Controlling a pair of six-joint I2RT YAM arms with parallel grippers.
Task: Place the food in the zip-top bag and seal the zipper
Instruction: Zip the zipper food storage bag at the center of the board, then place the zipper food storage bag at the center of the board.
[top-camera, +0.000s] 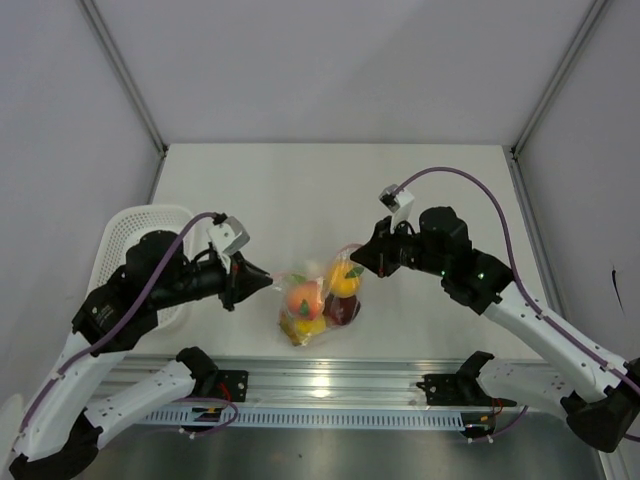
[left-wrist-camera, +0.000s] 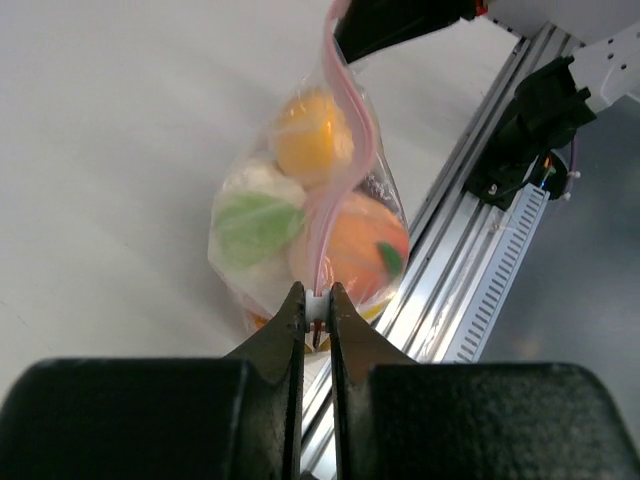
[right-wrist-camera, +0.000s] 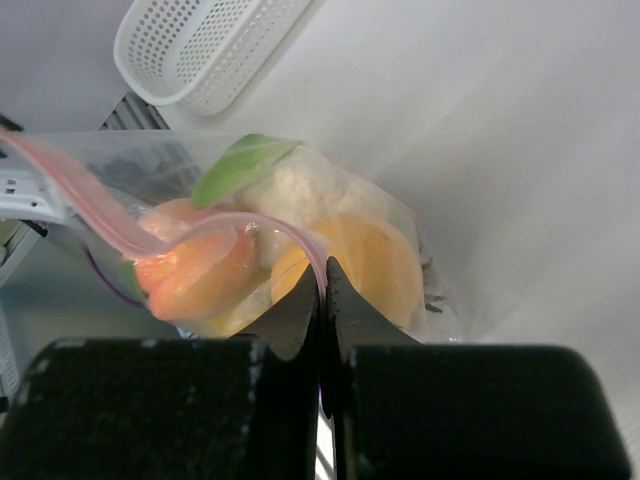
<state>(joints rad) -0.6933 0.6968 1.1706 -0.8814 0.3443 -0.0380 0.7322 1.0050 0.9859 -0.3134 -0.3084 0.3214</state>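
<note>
Top external view: the zip-top bag (top-camera: 318, 300) is near the six o'clock edge of the white surface (top-camera: 330, 190). The food (top-camera: 305, 299) is inside it. The left hand (top-camera: 266, 283) is at the bag's nine o'clock and pinches one end of the pink zipper (left-wrist-camera: 345, 140). The right hand (top-camera: 362, 259), at the bag's two o'clock, is clenched on the other end. A white basket (top-camera: 125, 235) sits at the surface's nine o'clock.

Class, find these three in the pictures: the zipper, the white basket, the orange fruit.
zipper (left-wrist-camera: 355, 100), left wrist view, upper part of pink strip.
white basket (right-wrist-camera: 190, 60), right wrist view, its lattice side wall.
orange fruit (left-wrist-camera: 360, 240), left wrist view, its orange skin.
</note>
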